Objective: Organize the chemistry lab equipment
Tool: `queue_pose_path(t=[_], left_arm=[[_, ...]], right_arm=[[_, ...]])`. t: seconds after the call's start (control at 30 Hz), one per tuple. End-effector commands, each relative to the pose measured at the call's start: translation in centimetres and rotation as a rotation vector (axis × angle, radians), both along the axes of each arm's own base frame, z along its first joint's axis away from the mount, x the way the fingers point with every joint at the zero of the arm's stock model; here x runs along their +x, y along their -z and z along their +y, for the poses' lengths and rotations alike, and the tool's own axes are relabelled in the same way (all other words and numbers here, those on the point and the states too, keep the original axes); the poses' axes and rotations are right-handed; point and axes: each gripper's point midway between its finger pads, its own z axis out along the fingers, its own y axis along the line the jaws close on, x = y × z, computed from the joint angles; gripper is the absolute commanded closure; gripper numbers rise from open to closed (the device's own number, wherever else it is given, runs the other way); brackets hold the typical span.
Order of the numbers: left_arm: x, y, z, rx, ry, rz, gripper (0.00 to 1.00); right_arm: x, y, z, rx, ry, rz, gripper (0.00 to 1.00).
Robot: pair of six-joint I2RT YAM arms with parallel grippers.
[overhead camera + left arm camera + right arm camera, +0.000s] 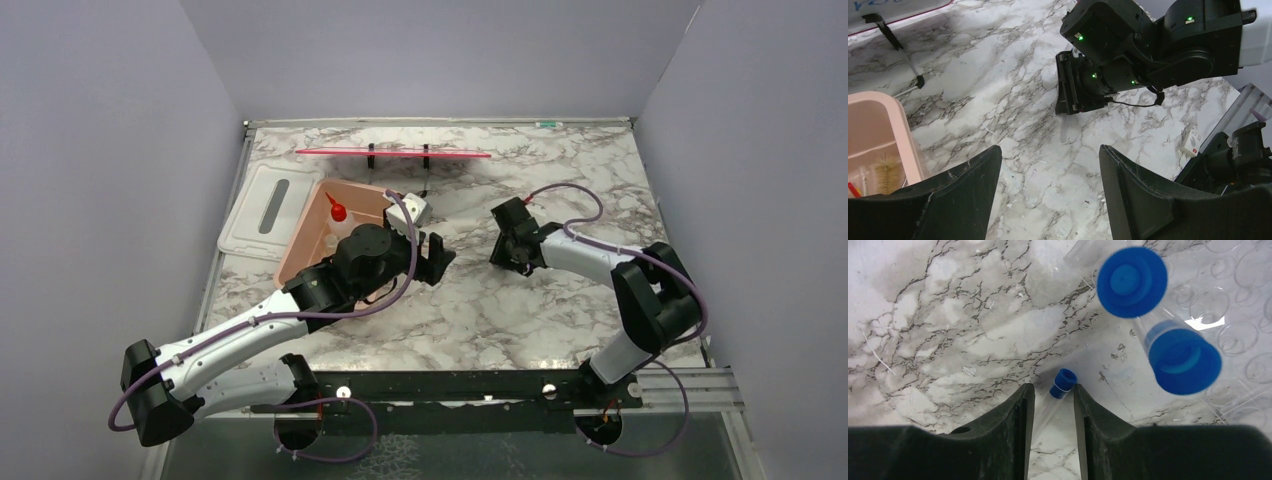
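In the right wrist view a small clear tube with a blue cap (pixel 1063 383) lies on the marble between the fingers of my right gripper (pixel 1053 387). The jaws stand narrowly apart around it, and the cap is close to the right finger. Two larger blue-capped tubes (pixel 1132 282) (pixel 1184 361) stand in a clear rack (pixel 1243 340) just beyond. My left gripper (pixel 1050 155) hovers open over bare marble beside the pink tub (pixel 888 125). The tub holds a small brush (pixel 884 170) and the squeeze bottle with the red nozzle (pixel 337 210).
A white lid (pixel 265 210) lies left of the pink tub (pixel 310 235). A thin red bar on black stands (pixel 392 153) runs along the back. The two grippers (pixel 435 258) (pixel 512 250) are near each other at the table's middle.
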Motion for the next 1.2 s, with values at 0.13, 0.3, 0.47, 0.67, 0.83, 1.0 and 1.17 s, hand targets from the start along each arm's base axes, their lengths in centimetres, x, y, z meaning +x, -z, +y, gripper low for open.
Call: queue_pose_path(t=[0.13,0.3,0.47,0.67,0.83,1.0,1.17], left_arm=[[0.2,0.5,0.1,0.009,-0.016,0.003,0.26],[0.4,1.6,-0.2,0.015,-0.023,0.024,0.25],[0.1,3.4,-1.6,-0.017,0.004,0.089,0.24],[-0.9,4.1,-4.3,-0.161,0.049,0.227,0.25],[-1.2,3.0,-6.3,-0.346,0.07,0.312,0.35],[-1.1,3.8,-7.9,-0.369,0.089,0.378,0.42],[-1.8,4.1,-9.1,-0.386,0.153,0.411,0.49]], right_arm=[[0.7,0.9,0.2,-0.039,-0.026,0.009,0.76],[1.1,-0.4,1.1,0.0,-0.088,-0.046,0.85],[1.0,-4.4,3.1,0.153,-0.18,-0.189,0.85],[-1.0,-10.2,5.6,0.389,-0.285,-0.342,0.86],[-2.7,-15.9,6.4,0.554,-0.338,-0.495,0.85],[-4.2,-19.3,6.7,0.652,-0.379,-0.574,0.85],[-5.1,-19.9,7.0,0.7,-0.402,-0.574,0.85]])
